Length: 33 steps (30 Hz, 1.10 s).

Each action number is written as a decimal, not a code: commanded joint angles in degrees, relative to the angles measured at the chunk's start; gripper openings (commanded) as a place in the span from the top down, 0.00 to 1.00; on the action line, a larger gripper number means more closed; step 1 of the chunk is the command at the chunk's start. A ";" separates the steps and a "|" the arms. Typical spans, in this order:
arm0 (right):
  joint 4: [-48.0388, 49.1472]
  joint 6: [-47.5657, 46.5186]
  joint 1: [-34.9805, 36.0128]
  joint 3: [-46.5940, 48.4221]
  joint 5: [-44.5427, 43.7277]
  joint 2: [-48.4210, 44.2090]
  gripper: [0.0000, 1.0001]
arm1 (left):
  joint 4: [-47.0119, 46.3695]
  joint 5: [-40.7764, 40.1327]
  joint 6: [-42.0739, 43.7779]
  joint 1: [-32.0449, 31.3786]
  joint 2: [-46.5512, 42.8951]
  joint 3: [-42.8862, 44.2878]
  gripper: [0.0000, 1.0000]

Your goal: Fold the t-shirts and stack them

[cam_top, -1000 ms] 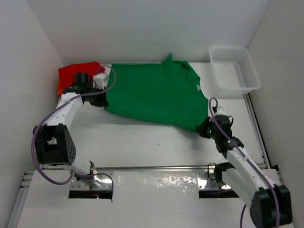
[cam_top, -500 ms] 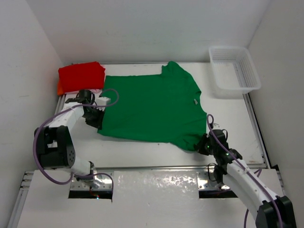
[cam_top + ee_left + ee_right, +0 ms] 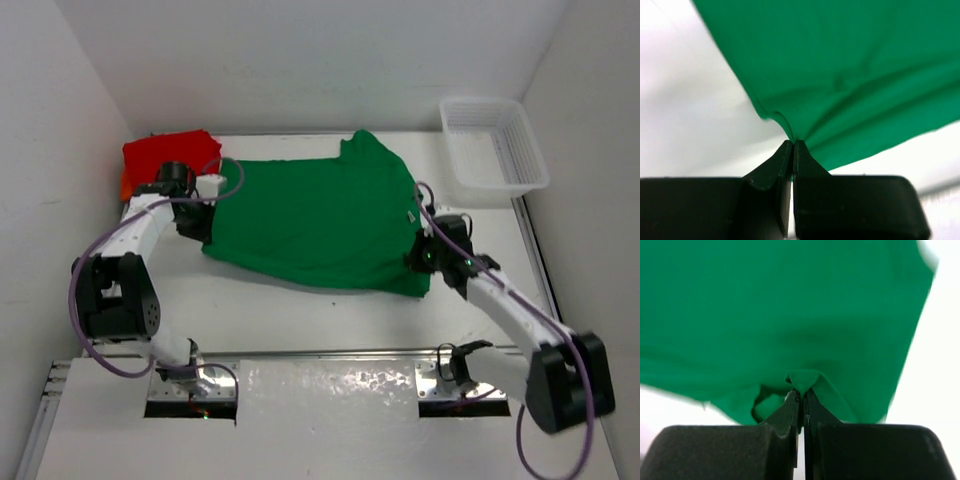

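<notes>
A green t-shirt [image 3: 320, 215] lies spread across the middle of the table, held at both ends. My left gripper [image 3: 205, 212] is shut on its left edge; the left wrist view shows the cloth [image 3: 850, 75] pinched at my left gripper [image 3: 792, 142]. My right gripper [image 3: 418, 258] is shut on the shirt's right lower edge, where a fold of green cloth [image 3: 802, 377] sits between the tips of my right gripper [image 3: 801, 396]. A folded red t-shirt [image 3: 170, 158] lies at the far left corner on top of an orange one [image 3: 125, 186].
A white mesh basket [image 3: 493, 150] stands at the far right corner. White walls close in the table on the left, back and right. A metal rail [image 3: 330, 353] runs along the near edge between the arm bases.
Both grippers have moved away from the near edge with the green shirt. The right one went up and slightly left, the left one back toward the red shirt; the shirt's near edge lifted with them.
</notes>
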<state>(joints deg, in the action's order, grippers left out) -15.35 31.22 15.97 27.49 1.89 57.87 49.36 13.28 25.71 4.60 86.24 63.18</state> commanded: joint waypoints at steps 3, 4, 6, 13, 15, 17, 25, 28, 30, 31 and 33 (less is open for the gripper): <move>15.08 -7.40 -4.36 11.35 0.31 18.03 1.00 | -7.70 -0.09 -5.14 1.20 6.65 7.39 1.00; 16.40 -9.41 -4.63 14.76 0.05 20.16 1.00 | -8.14 0.08 -5.76 1.46 7.71 8.44 1.00; 16.23 -11.26 -4.98 18.38 0.39 26.12 1.00 | -8.67 1.04 -6.55 1.73 10.79 9.77 1.00; 15.53 -17.32 -6.12 31.91 3.38 38.35 1.00 | -9.29 3.33 -9.63 2.25 19.22 18.47 1.00; 15.53 -18.30 -6.30 33.50 3.12 40.04 1.00 | -9.28 3.33 -10.24 2.17 20.46 20.13 1.00; 13.95 -18.56 -6.82 35.88 2.86 42.31 1.00 | -8.94 3.25 -10.60 2.25 22.22 20.93 1.00; 11.84 -19.36 -8.23 42.20 3.73 46.63 1.00 | -8.67 6.22 -12.70 4.01 27.22 24.71 0.81; 11.31 -19.27 -8.23 43.44 4.52 48.04 1.00 | -8.14 12.55 -16.30 8.66 30.47 30.50 0.65; 11.14 -19.18 -8.15 43.62 4.61 48.30 1.00 | -10.93 15.72 -20.06 12.97 31.10 34.36 0.63; 11.14 -19.01 -8.14 43.27 4.87 48.31 1.00 | -11.91 16.42 -18.26 13.59 30.05 35.08 0.63; 11.40 -18.92 -8.23 42.66 5.05 48.04 1.00 | -13.58 14.95 -10.99 11.41 25.86 33.78 0.63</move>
<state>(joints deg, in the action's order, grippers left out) -4.84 13.04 7.86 68.90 5.63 106.59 40.05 25.26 10.52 15.49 118.28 94.76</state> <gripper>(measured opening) 0.002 0.374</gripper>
